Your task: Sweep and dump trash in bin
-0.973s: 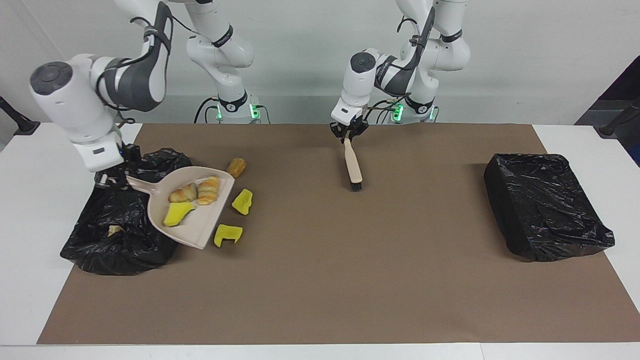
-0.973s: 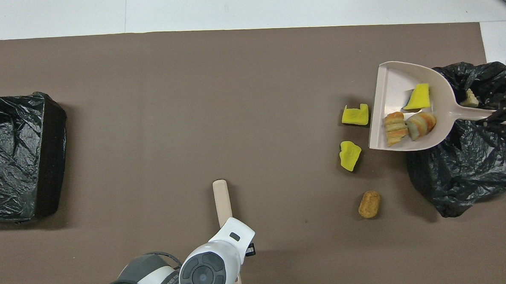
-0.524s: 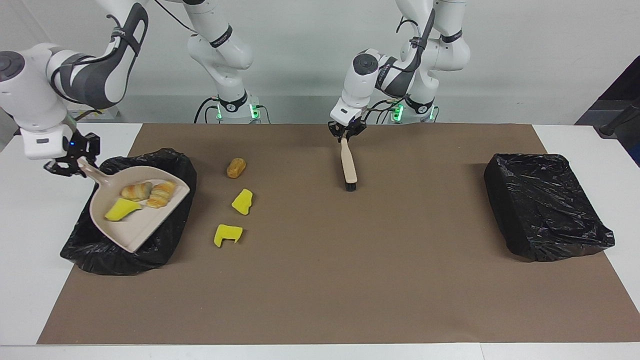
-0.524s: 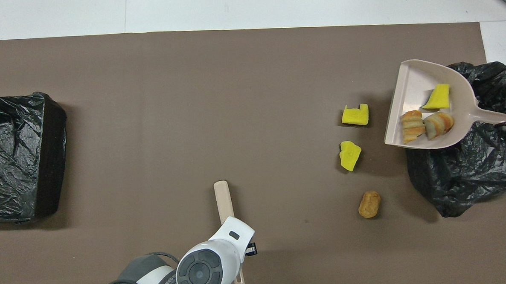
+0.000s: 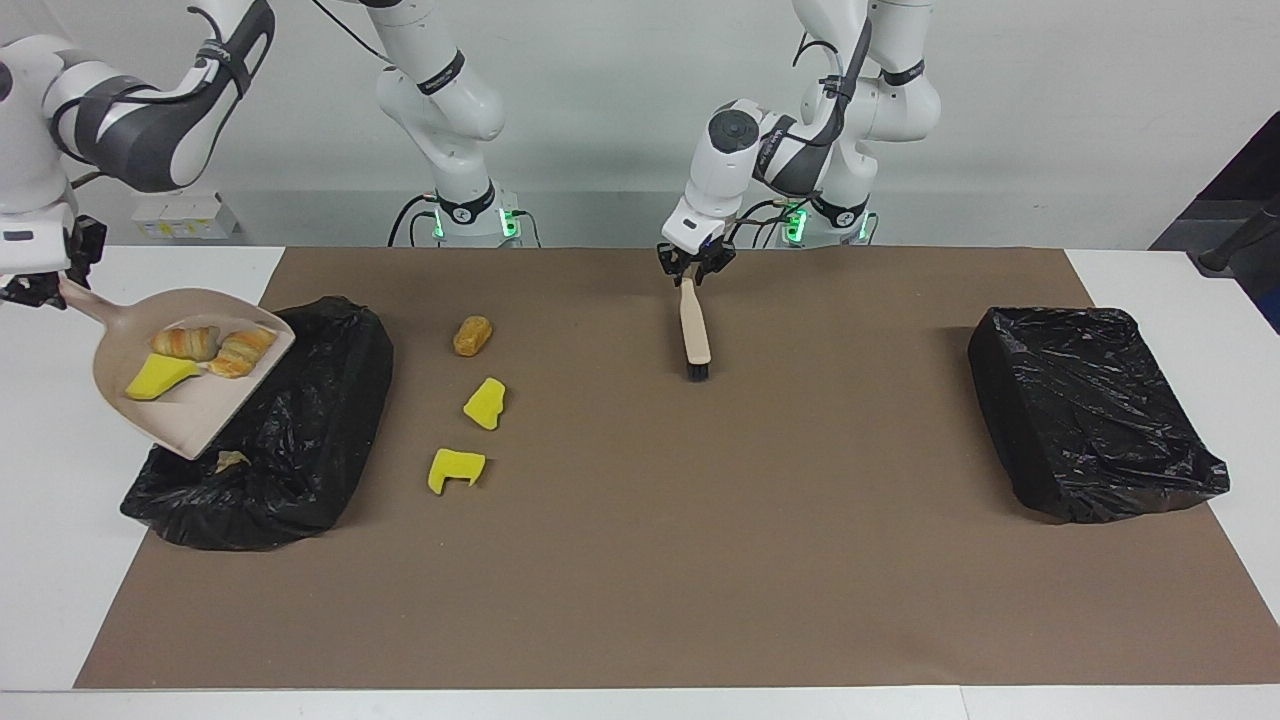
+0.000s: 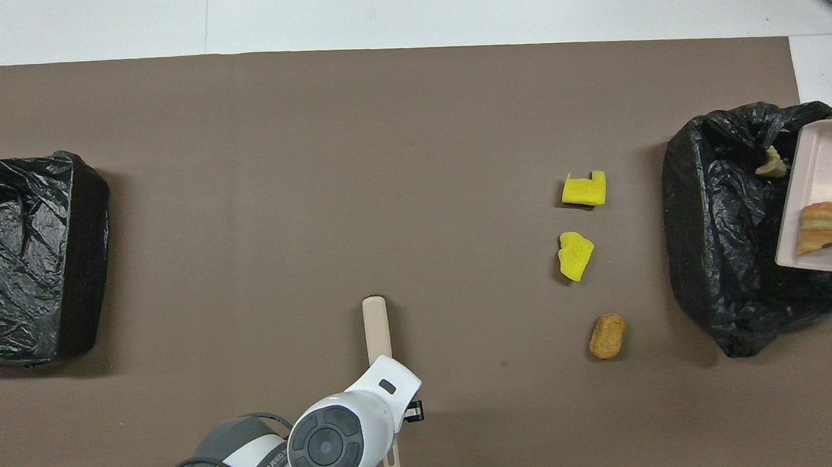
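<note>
The right gripper (image 5: 35,290) pinches the handle of the beige dustpan (image 5: 185,400), now lifted farther toward the right arm's end of the table than half a second earlier and tilted over the black bag-lined bin (image 5: 290,450). The pan carries two croissant pastries (image 5: 215,345) and one yellow sponge chunk (image 5: 160,378); a pale scrap (image 5: 232,460) lies in the bin. On the brown mat (image 5: 700,560), unmoved, are the brown bun (image 5: 472,335) and two yellow sponge pieces (image 5: 485,403) (image 5: 455,468). The left gripper (image 5: 695,268) is at the handle of the brush (image 5: 694,330), whose bristles rest on the mat; whether its jaws grip or have parted cannot be told. A second bin (image 5: 1090,410) sits at the left arm's end.
</note>
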